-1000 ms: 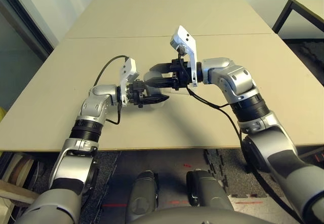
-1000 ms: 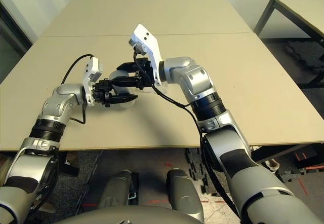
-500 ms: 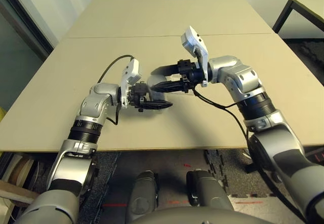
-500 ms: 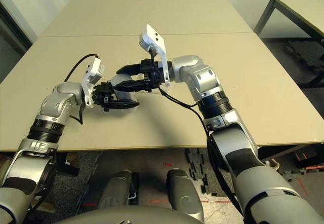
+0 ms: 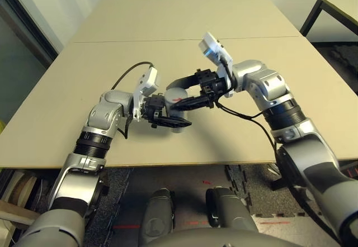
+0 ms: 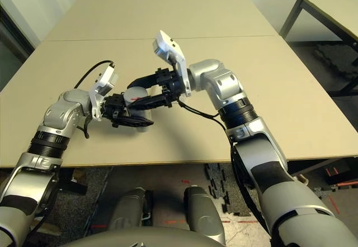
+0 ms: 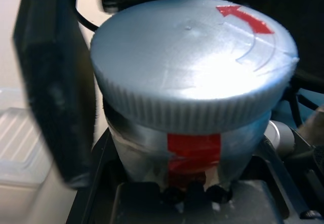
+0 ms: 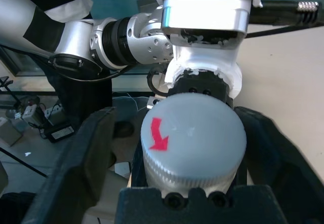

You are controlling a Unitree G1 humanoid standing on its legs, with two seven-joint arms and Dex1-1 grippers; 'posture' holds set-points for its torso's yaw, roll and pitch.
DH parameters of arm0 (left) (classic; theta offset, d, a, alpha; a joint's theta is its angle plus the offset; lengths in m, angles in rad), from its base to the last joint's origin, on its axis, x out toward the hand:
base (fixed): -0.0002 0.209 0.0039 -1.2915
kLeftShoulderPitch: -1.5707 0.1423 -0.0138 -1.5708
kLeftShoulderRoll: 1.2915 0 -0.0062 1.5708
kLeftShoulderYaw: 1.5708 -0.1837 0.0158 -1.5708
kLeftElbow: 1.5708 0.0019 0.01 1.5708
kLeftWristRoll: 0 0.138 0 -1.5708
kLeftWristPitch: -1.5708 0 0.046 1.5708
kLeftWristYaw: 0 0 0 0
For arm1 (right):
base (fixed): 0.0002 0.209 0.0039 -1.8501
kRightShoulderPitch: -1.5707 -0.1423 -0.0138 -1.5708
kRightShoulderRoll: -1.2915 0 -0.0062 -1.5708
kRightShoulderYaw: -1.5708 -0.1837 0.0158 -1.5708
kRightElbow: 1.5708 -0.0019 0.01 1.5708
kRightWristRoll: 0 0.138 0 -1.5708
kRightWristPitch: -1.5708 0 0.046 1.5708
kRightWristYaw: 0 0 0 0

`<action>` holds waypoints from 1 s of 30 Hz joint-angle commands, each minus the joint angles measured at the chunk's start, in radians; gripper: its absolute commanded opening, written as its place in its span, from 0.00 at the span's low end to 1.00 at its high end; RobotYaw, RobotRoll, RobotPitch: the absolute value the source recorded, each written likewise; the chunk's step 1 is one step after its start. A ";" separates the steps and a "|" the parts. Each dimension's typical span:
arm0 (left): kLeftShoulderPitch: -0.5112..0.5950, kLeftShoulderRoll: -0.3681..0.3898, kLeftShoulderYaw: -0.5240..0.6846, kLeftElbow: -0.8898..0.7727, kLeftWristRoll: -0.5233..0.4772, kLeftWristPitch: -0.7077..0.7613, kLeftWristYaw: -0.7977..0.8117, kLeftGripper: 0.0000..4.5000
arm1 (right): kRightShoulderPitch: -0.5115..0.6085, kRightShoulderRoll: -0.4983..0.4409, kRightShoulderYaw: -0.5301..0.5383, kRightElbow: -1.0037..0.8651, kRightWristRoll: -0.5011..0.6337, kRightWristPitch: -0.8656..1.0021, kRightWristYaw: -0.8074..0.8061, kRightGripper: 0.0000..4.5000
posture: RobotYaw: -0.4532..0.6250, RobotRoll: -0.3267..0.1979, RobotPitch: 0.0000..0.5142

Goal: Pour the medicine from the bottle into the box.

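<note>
The left gripper (image 5: 168, 118) has its fingers clenched on the bottle (image 5: 174, 100), lifted off the counter (image 5: 184, 29). The right gripper (image 8: 174, 148) faces it, fingers (image 8: 83, 158) spread either side of the bottle's ribbed cap (image 8: 192, 133). The clear box (image 7: 20, 143) lies on the counter beside the left fingers.

- The bottle (image 8: 192, 143), silver-grey with a red arrow on its cap, sits between the right gripper (image 8: 190, 153) fingers; these stand apart from it
- The left gripper (image 8: 202, 89) holds it from the left
</note>
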 commanded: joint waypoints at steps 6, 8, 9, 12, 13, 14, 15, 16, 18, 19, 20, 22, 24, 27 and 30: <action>-0.015 0.001 0.010 0.038 -0.003 -0.025 0.024 0.58 | -0.022 -0.008 -0.020 0.014 -0.016 -0.014 -0.058 1.00 | 0.39 0.62 0.15; -0.018 -0.006 0.012 0.045 -0.003 -0.032 0.038 0.58 | -0.024 -0.002 -0.021 0.024 -0.024 -0.016 -0.084 1.00 | 0.39 0.62 0.15; -0.019 -0.010 0.013 0.049 -0.004 -0.035 0.045 0.58 | -0.025 0.001 -0.020 0.027 -0.026 -0.015 -0.093 1.00 | 0.39 0.62 0.15; -0.019 -0.018 0.011 0.051 -0.005 -0.041 0.055 0.58 | -0.026 0.013 -0.020 0.031 -0.028 -0.010 -0.118 1.00 | 0.39 0.62 0.15; -0.016 -0.019 0.010 0.050 -0.006 -0.042 0.057 0.58 | -0.027 0.018 -0.020 0.031 -0.027 -0.007 -0.125 1.00 | 0.39 0.62 0.15; -0.015 -0.020 0.009 0.049 -0.006 -0.043 0.058 0.58 | -0.027 0.022 -0.020 0.031 -0.026 -0.005 -0.130 1.00 | 0.40 0.62 0.15; -0.013 -0.020 0.008 0.047 -0.007 -0.043 0.059 0.58 | -0.026 0.026 -0.021 0.030 -0.024 -0.002 -0.136 1.00 | 0.40 0.62 0.15; -0.012 -0.020 0.008 0.046 -0.007 -0.043 0.060 0.58 | -0.026 0.029 -0.023 0.030 -0.022 -0.001 -0.141 1.00 | 0.40 0.62 0.15; -0.009 -0.018 0.010 0.044 -0.009 -0.043 0.061 0.58 | -0.025 0.035 -0.030 0.035 -0.020 -0.001 -0.157 1.00 | 0.40 0.62 0.15; -0.008 -0.017 0.010 0.043 -0.010 -0.043 0.062 0.58 | -0.025 0.037 -0.033 0.037 -0.019 -0.001 -0.162 1.00 | 0.40 0.62 0.15; -0.006 -0.015 0.011 0.043 -0.010 -0.043 0.062 0.58 | -0.026 0.037 -0.036 0.038 -0.018 0.000 -0.168 1.00 | 0.40 0.62 0.15; 0.000 -0.010 0.014 0.053 -0.006 -0.048 0.064 0.58 | -0.023 0.030 -0.049 0.035 -0.010 0.006 -0.176 1.00 | 0.39 0.62 0.15; 0.004 -0.007 0.016 0.068 -0.001 -0.057 0.065 0.58 | -0.018 0.021 -0.061 0.027 -0.003 0.015 -0.183 1.00 | 0.39 0.62 0.15; 0.009 -0.005 0.020 0.074 -0.002 -0.060 0.068 0.58 | 0.001 -0.003 -0.084 0.012 0.001 0.026 -0.198 1.00 | 0.39 0.62 0.15; 0.008 -0.006 0.021 0.076 -0.003 -0.060 0.070 0.58 | 0.019 -0.030 -0.102 0.010 0.001 0.023 -0.208 1.00 | 0.38 0.62 0.15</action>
